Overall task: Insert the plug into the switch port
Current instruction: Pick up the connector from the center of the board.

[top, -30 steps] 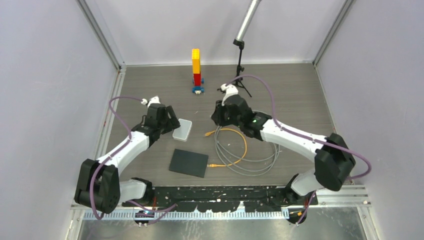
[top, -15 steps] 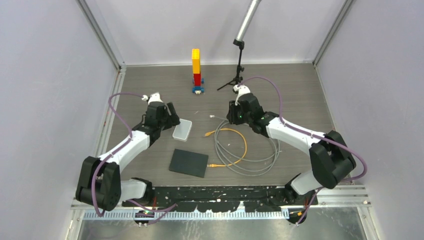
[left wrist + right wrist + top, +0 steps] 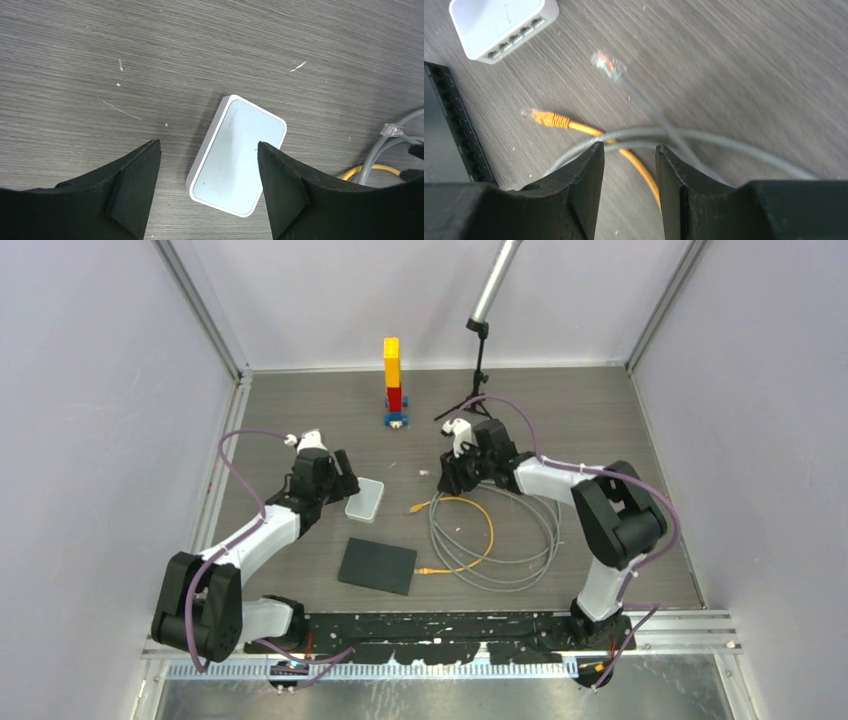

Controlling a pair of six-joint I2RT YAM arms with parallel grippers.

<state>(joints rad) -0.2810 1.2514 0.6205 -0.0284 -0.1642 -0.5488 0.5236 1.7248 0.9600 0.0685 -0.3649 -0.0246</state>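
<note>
Lower frame: right end effector (image 3: 628,150) slightly apart, empty. Beyond, the grey plug (image 3: 606,64) lies on the bench (image 3: 749,60), likely light, stiff, brittle-clipped on floppy cable (image 3: 659,120); best pinched by its body. Upper left, the switch (image 3: 499,20) shows its ports (image 3: 516,36); left end effector (image 3: 208,145) spread above it.

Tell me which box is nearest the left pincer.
The white box, framed by the open left pincer; the black box lies apart, nearer the arm bases.
</note>
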